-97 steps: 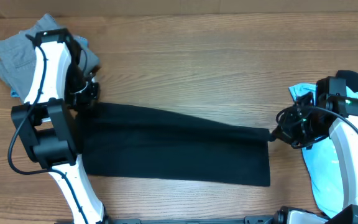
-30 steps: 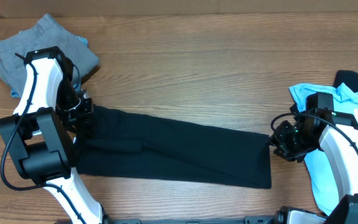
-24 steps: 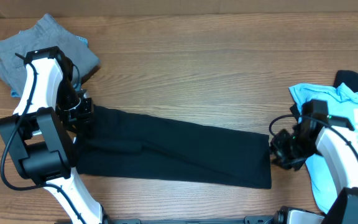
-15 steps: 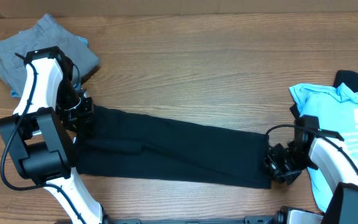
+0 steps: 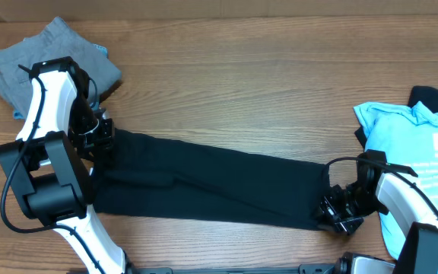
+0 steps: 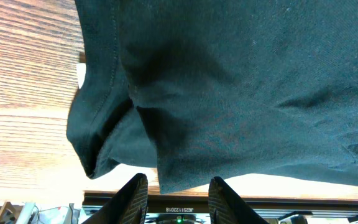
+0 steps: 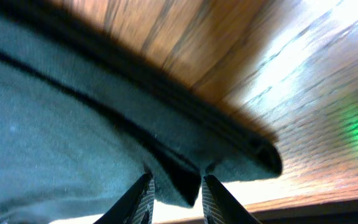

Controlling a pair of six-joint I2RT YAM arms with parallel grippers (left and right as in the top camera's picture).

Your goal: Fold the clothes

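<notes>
The black T-shirt (image 5: 211, 186) lies folded into a long strip across the table. My left gripper (image 5: 97, 144) is at its left end. In the left wrist view this gripper (image 6: 178, 182) is open, with the cloth's folded edge (image 6: 114, 134) just above its fingertips. My right gripper (image 5: 331, 215) is at the strip's front right corner. In the right wrist view it (image 7: 176, 180) stands partly open with a fold of the black cloth (image 7: 179, 168) between its fingers. The light-blue printed tee (image 5: 420, 152) lies at the right edge under the right arm.
Grey trousers (image 5: 29, 61) lie crumpled at the back left, behind the left arm. Another dark garment (image 5: 436, 97) shows at the back right beside the blue tee. Bare wooden table (image 5: 242, 91) stretches behind the strip.
My right gripper has moved from the strip's far right corner to its front right corner, onto the cloth. The left arm shifted early on, and the left end slackened; since then it is still.
</notes>
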